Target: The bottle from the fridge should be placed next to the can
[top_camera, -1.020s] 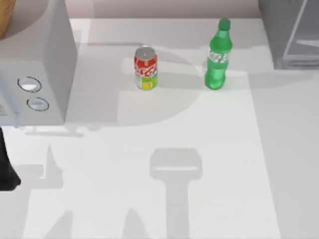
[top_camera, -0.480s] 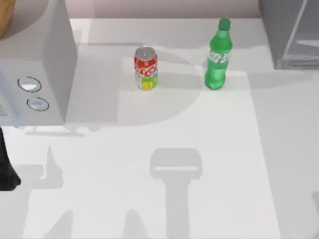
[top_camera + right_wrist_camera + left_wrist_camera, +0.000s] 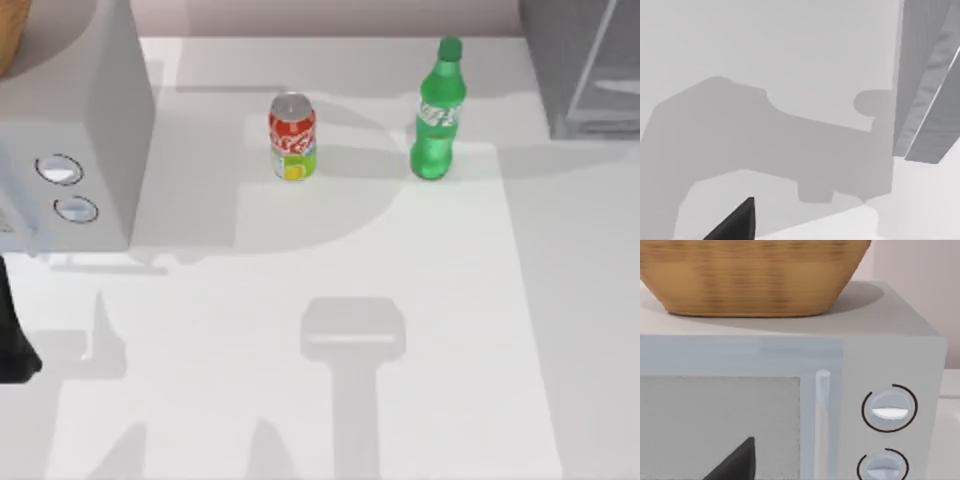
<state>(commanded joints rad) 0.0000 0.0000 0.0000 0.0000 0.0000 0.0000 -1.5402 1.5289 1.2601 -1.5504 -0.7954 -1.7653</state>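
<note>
Top view: one bottle point(image 3: 438, 112) and one can point(image 3: 292, 137) stand upright on the pale bench point(image 3: 330, 400), apart, the bottle to the can's right. The fridge point(image 3: 580, 65) fills the far right corner, a grey microwave point(image 3: 70, 130) with two dials the left.

Left wrist view: one wicker basket point(image 3: 750, 275) rests on the microwave.

Right wrist view: the fridge edge above shadowed bench. Whether either gripper is spread or pressed together, I cannot tell.
</note>
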